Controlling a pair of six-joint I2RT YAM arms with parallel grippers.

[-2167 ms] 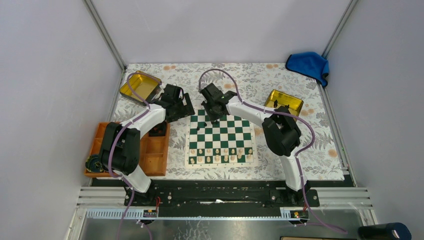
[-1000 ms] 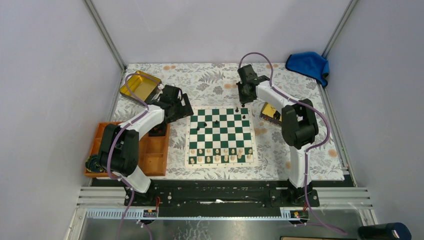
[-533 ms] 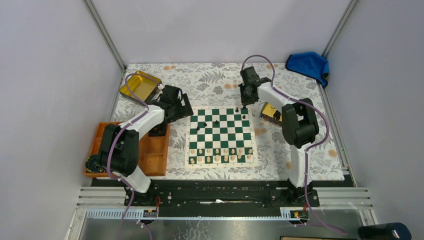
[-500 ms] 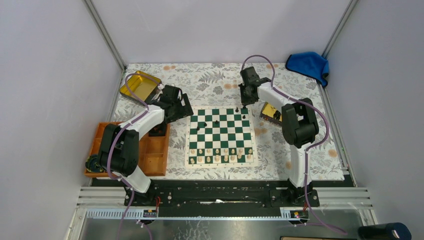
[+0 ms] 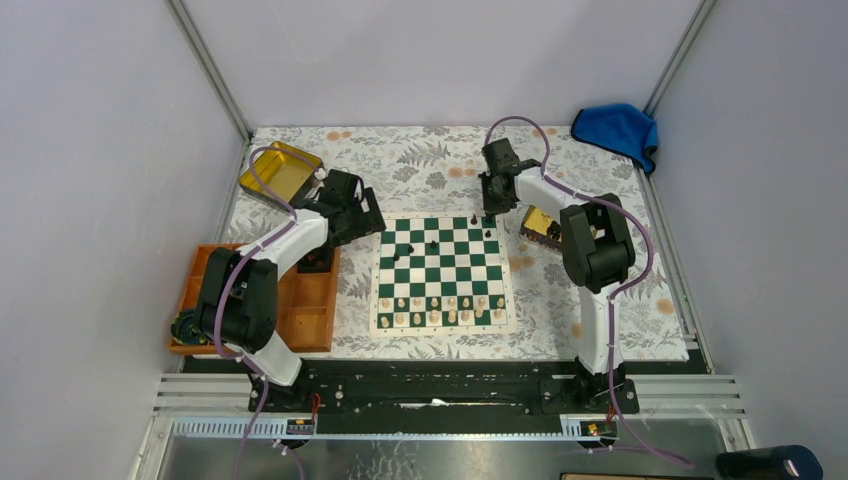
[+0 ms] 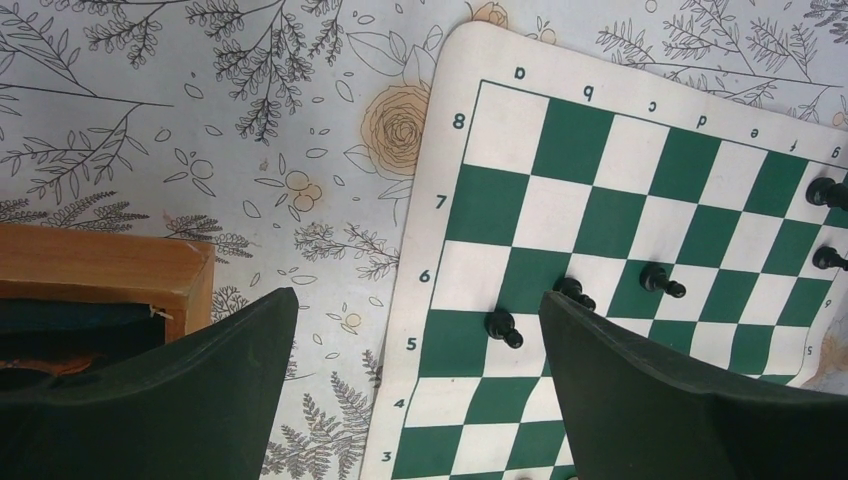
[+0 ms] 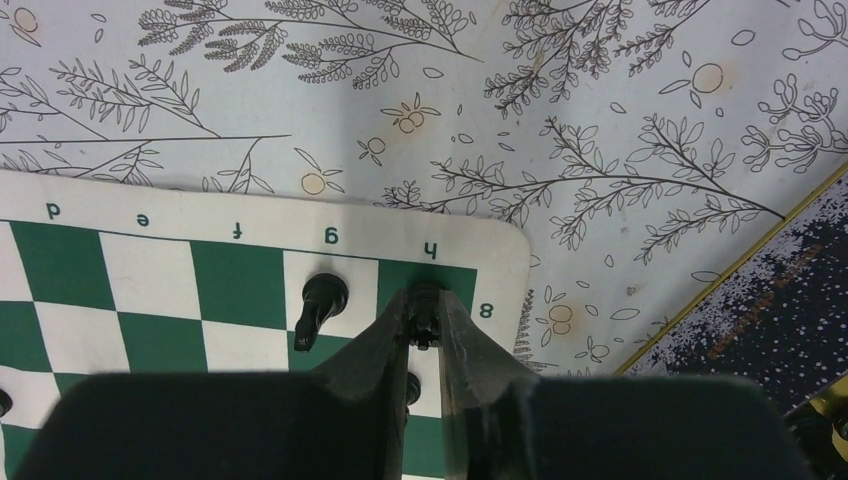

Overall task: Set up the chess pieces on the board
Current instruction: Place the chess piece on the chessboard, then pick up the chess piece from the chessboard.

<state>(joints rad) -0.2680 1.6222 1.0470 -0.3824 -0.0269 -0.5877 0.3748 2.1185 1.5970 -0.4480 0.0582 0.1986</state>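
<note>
The right claw [image 7: 424, 320] is narrow, its two dark fingers pinching a small black chess piece [image 7: 426, 298] at the corner square marked h8 of the flat green-and-white chessboard [image 7: 250, 228]. Just left of that claw a second black figure [image 7: 318, 305] stands on g8. The left claw [image 6: 418, 300] gapes wide above the board's a-file edge. Three black figures [image 6: 503, 327] stand near its right finger, and an orange wooden tray [image 6: 100, 265] lies beside its left finger.
</note>
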